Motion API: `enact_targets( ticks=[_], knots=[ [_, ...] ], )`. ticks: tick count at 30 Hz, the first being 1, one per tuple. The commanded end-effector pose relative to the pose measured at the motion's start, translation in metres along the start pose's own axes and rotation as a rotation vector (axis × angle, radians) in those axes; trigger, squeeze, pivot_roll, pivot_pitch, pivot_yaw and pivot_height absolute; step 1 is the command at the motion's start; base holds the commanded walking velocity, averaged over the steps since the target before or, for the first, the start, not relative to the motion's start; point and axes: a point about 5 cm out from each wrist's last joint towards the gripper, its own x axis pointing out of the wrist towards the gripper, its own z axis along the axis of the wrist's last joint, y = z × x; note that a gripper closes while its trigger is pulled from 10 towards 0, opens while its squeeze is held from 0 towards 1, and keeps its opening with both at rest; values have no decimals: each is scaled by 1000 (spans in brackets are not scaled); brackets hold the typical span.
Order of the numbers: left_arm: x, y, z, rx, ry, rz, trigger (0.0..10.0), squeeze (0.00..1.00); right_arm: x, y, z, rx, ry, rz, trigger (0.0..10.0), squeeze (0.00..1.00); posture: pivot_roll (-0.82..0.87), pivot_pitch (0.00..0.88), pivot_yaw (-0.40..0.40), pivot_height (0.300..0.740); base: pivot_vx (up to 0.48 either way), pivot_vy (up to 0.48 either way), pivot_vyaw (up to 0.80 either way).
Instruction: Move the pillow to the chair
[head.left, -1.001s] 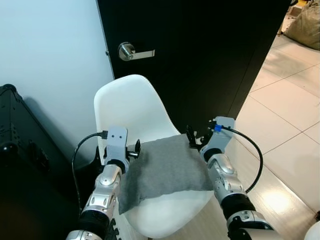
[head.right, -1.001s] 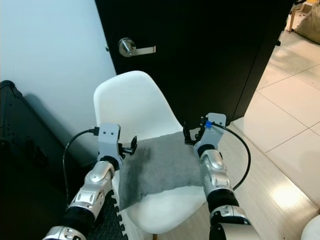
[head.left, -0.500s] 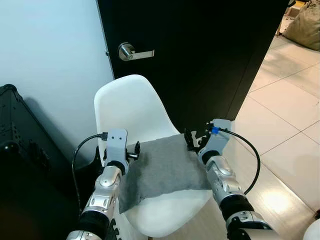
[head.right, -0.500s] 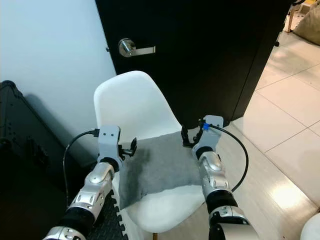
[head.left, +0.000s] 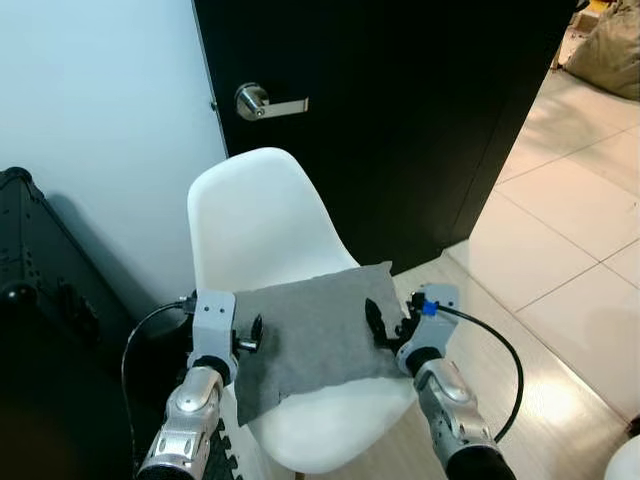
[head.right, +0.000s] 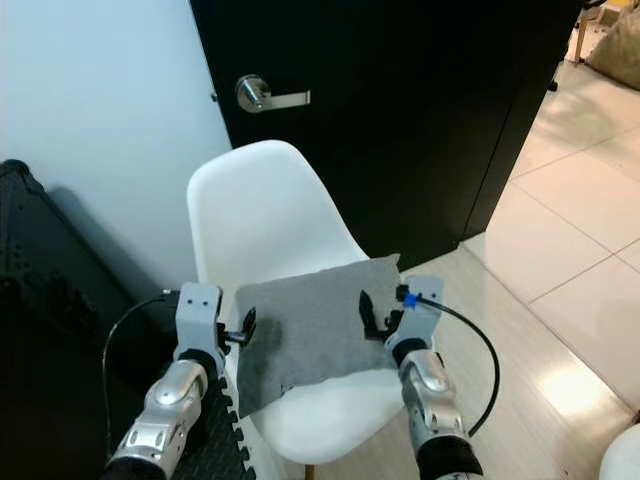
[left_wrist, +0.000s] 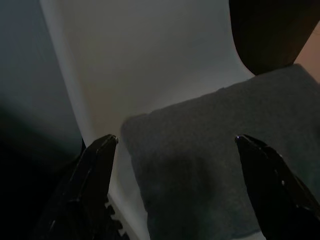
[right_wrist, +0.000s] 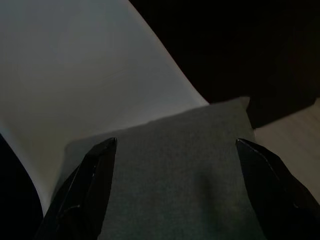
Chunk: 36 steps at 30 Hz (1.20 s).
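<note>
A flat grey pillow (head.left: 315, 335) lies on the seat of a white shell chair (head.left: 258, 215), one corner hanging over the seat's front left edge. My left gripper (head.left: 250, 334) hovers open at the pillow's left edge. At the pillow's right side my right gripper (head.left: 378, 325) is open too, just above the cloth. In the left wrist view the fingers (left_wrist: 92, 172) stand wide apart with the pillow (left_wrist: 220, 160) beyond them. In the right wrist view the pillow (right_wrist: 175, 165) lies past the spread fingers (right_wrist: 265, 170). Nothing sits between either pair.
Behind the chair stands a black door with a silver lever handle (head.left: 262, 103). A black case (head.left: 40, 290) is at the left against the pale wall. Light floor tiles (head.left: 560, 250) open to the right. A black mat (head.left: 225, 462) lies on the floor to the left of the chair.
Both arms have drawn back toward me and lower, away from the pillow's far corners. The pillow stays flat on the seat, its far right corner now uncovered.
</note>
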Motion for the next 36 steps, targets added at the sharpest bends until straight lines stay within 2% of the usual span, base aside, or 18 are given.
enact_targets(
  ticks=[1, 11, 36],
  knots=[
    [-4, 1, -6, 0, 30, -8, 10000, 0, -2, -2, 0, 14, 5, -18, 10000, 0, -14, 136, 25, 740, 0, 0, 0],
    [-6, -1, -3, -6, 23, -4, 10000, 0, -6, 1, -6, -47, 49, 14, 10000, 0, -16, 145, 18, 740, 0, 0, 0],
    [-10, 0, -4, -26, 43, 5, 10000, 0, -11, 2, -7, -18, 66, -8, 10000, 0, -32, 150, 31, 740, 0, 0, 0]
  ],
)
